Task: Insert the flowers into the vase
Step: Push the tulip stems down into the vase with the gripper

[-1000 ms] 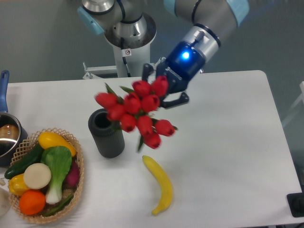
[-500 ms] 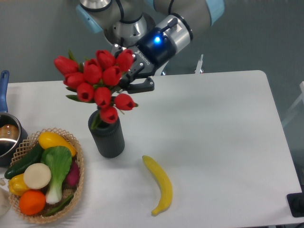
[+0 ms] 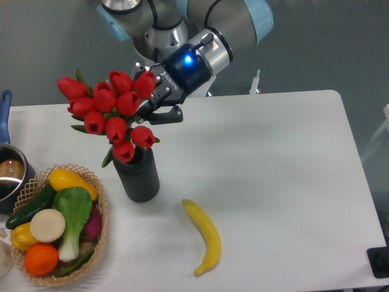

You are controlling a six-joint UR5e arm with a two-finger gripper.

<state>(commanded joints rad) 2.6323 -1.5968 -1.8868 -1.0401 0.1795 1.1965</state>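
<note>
The flowers (image 3: 109, 109), a bunch of red tulips with green leaves, hang right above the dark grey vase (image 3: 139, 176), which stands upright on the white table. The lowest blooms hide the vase's opening, so I cannot tell how far the stems are inside. My gripper (image 3: 151, 104) is shut on the flowers from their right side, up and to the right of the vase. The bunch leans to the left.
A woven basket (image 3: 97, 201) with vegetables and fruit stands left of the vase. A banana (image 3: 205, 236) lies in front and to the right of the vase. A pot (image 3: 9, 173) with a blue handle is at the left edge. The robot base (image 3: 159, 36) is behind.
My gripper has carried the flowers from right of the vase to the left and over it, rising slightly, so the blooms now cover the vase's mouth.
</note>
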